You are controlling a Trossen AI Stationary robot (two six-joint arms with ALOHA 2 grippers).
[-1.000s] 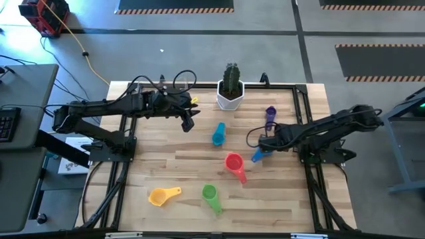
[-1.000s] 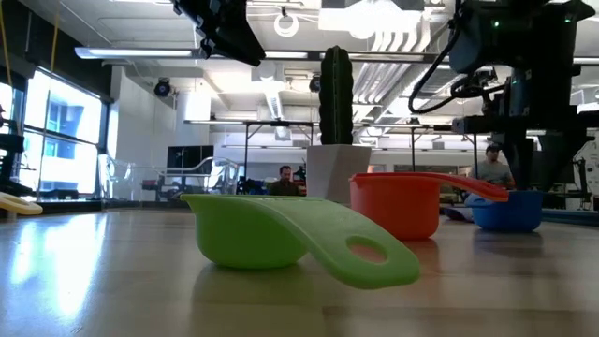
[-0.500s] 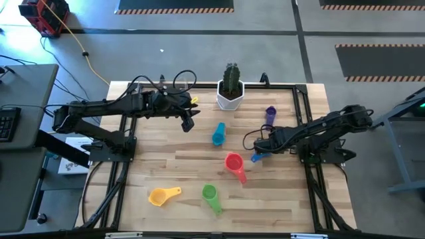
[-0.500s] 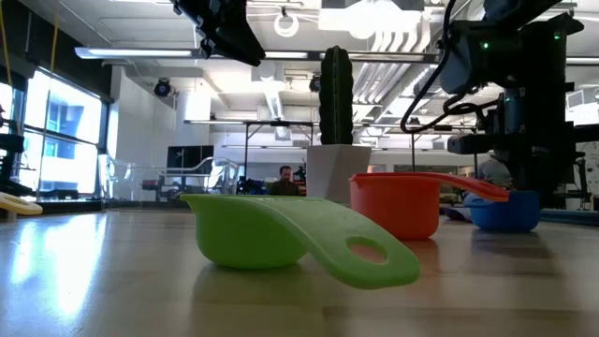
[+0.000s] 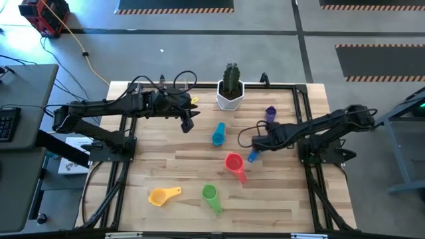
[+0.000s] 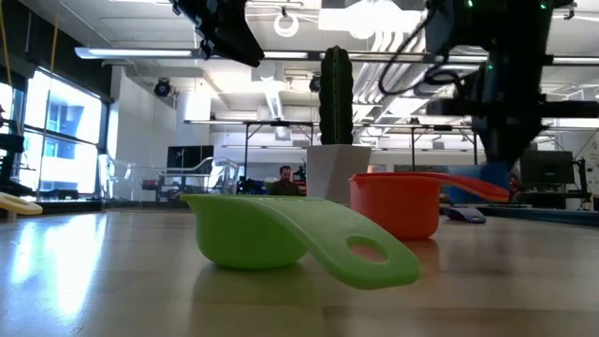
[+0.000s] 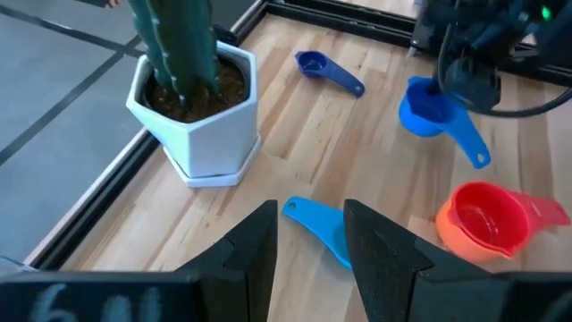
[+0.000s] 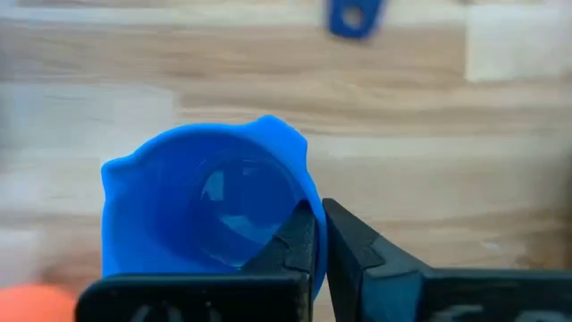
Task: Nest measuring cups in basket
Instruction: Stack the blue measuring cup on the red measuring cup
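Two arms work over the wooden table (image 5: 179, 166), and seven scoops show on or above it. Left of the middle, toward the back, the left gripper (image 5: 188, 123) hangs above the wood with its fingers (image 7: 255, 255) parted and nothing between them; in the left wrist view a light blue scoop (image 7: 320, 228) lies on the boards beyond them. A yellow scoop (image 5: 189, 100) peeks out beside that arm near the back edge. Toward the front edge lie another yellow scoop (image 5: 163, 196) and, just to its right, a green scoop (image 5: 210, 196), its handle pointing to the front; in the low view it lies on its side. At the middle of the back edge stands a white pot (image 5: 230, 97) with a cactus (image 5: 230, 78). The light blue scoop lies in front of the pot. A red scoop (image 5: 234, 164) sits near the table's centre, upright, apart from the green one. Just right of it the right gripper (image 5: 260, 145) pinches the rim of a blue scoop (image 8: 210, 219), fingers closed on its wall; in the low view this scoop (image 6: 479, 184) seems clear of the table. A purple scoop (image 5: 269, 113) lies farther back, near the right edge. I cannot make out the basket in any view.
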